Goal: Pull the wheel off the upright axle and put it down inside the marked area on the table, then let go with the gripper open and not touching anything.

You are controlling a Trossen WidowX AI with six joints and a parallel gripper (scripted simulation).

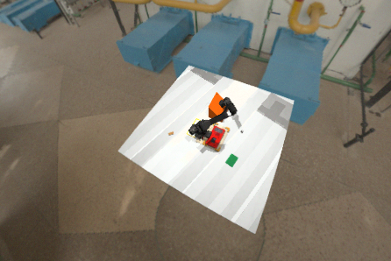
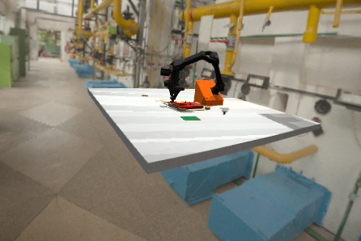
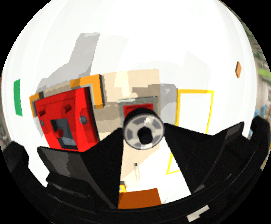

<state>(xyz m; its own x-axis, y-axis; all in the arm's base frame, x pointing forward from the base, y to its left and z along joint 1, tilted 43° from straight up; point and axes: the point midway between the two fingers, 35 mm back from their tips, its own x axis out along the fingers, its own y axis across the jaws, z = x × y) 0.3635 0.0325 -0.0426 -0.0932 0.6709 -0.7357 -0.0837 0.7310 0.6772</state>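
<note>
In the wrist view a small grey and white wheel (image 3: 143, 130) lies flat right between my two dark fingers, and my gripper (image 3: 143, 130) (image 1: 195, 131) (image 2: 173, 99) is shut on it, low over the table. The wheel sits beside a red block on a tan base. A yellow outlined rectangle (image 3: 195, 91) is marked on the white table just right of the wheel. The axle is hidden behind the wheel. In the top and exterior views the wheel is too small to make out.
The arm's orange base block (image 1: 215, 105) (image 2: 206, 93) stands behind the red block. A flat green patch (image 1: 231, 160) (image 2: 190, 118) (image 3: 18, 97) lies in front of it. A small orange bit (image 1: 171, 133) (image 3: 238, 68) and a small grey bit (image 1: 241, 131) (image 2: 224, 112) lie apart on the table.
</note>
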